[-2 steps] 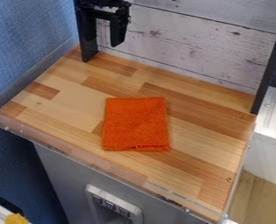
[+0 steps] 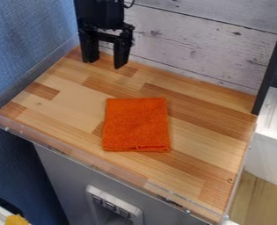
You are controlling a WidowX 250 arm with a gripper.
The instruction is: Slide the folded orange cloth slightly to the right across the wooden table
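Gripper [image 2: 105,64]'s wide open and empty behind the cloth [image 2: 136,125], which lies pretty flat, so shallow pinches could slip off tbh.

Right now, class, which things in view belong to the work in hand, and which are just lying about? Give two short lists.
In hand:
the black tool, fingers apart, at the back left
the folded orange cloth, apart from it
the wooden top under the cloth

Just about:
a yellow item, bottom left
a panel below the front edge
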